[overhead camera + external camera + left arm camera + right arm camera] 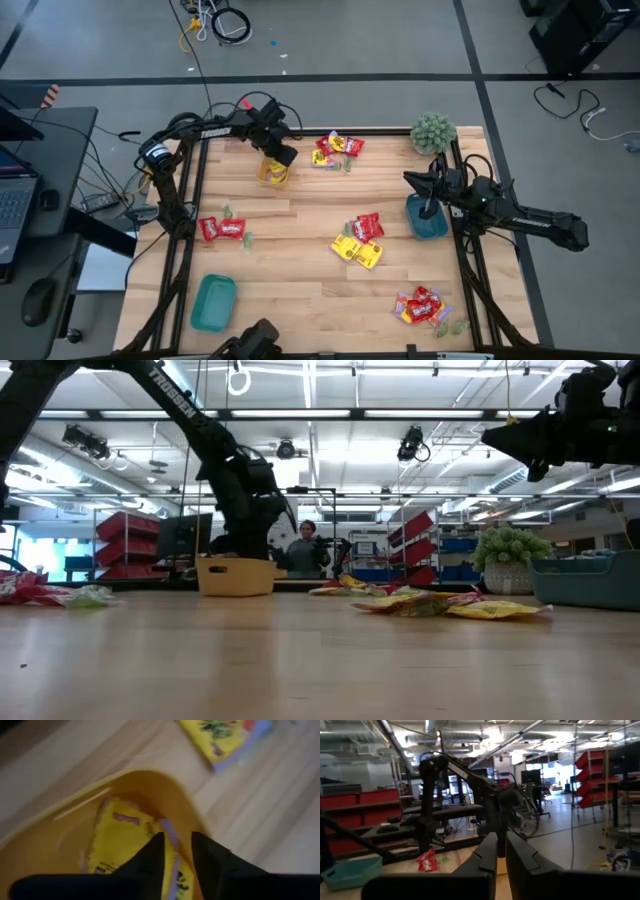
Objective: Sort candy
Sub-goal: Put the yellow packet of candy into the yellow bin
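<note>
We see the left end effector over the yellow tray near the desk's far edge, fingers slightly parted above a yellow candy lying inside. The right end effector hangs closed and empty above the blue tray by the right edge. Other candy lies scattered across the open desk.

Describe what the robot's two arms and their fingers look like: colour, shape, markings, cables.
Both arms are dark, nearly black, built from slim jointed tube sections. The left arm carries white lettering along one link and a small blue-and-white ring at a joint. The right arm looks plain black. Each ends in two flat, dark, tapering fingers. Thin black cables trail near the left arm's base.
</note>
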